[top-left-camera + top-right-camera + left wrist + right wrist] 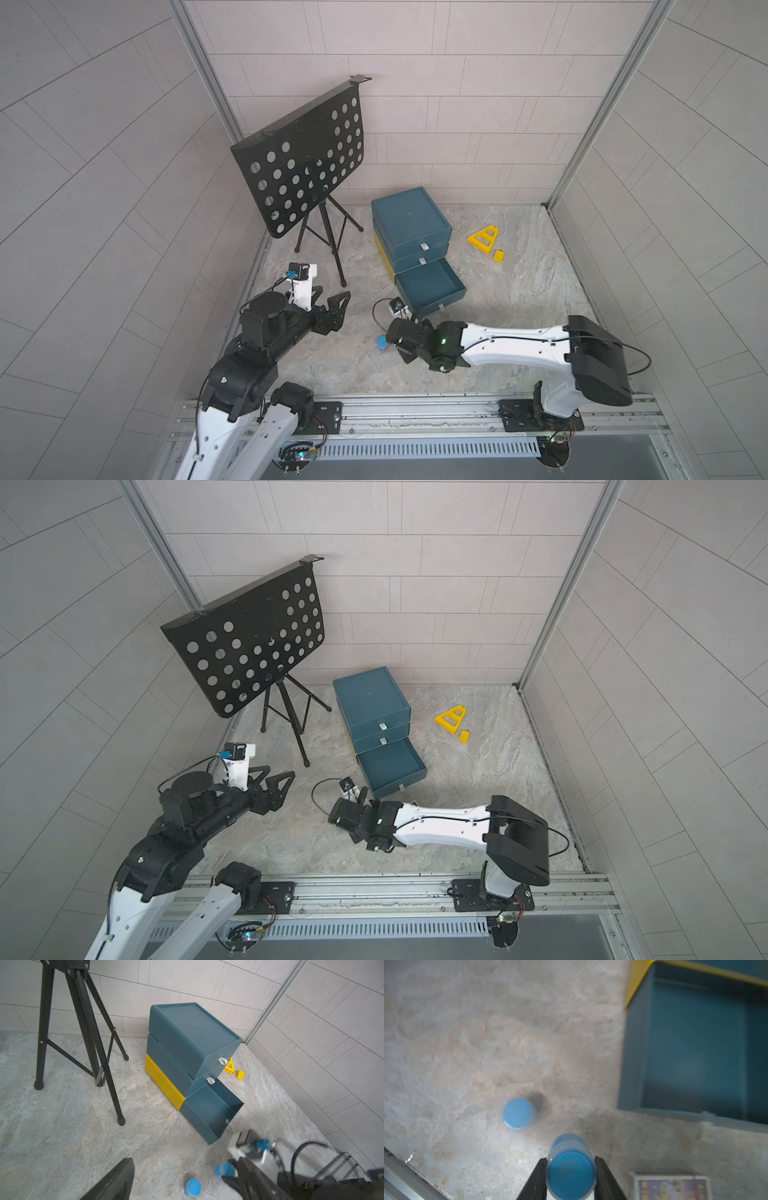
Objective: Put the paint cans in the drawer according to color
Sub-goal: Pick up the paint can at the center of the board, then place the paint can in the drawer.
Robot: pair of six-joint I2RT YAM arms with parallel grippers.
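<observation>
The right gripper (571, 1158) is clamped on a blue paint can (571, 1172): its two black fingers (537, 1178) press on both sides of the can at the bottom centre of the right wrist view. The picture is blurred, so I cannot tell if the can touches the table.

A second blue paint can (381, 343) stands upright on the stone table (519, 311), to the left of the right wrist in a top view. It is near the held one and apart from it.

The bottom drawer (428, 284) is pulled out from the drawer stack (409, 216), toward the lower right of the frame, and its blue floor shows. Its front wall lies just above the right wrist in both top views. In the right wrist view the drawer's edge (629, 1064) is at the right and the held can is outside it. A small printed box (670, 1184) lies just beside the right finger.

The left gripper (336, 291) hovers at the left of the frame, below the music stand (299, 166), with its fingers apart and nothing between them. A strip of bare table separates it from the right wrist.

A wider free area lies right of the drawer, up to the side wall. The yellow triangular frame (483, 239) and the small yellow block (498, 256) lie only in its upper part. The metal rail (415, 409) closes the lower edge of the table.
</observation>
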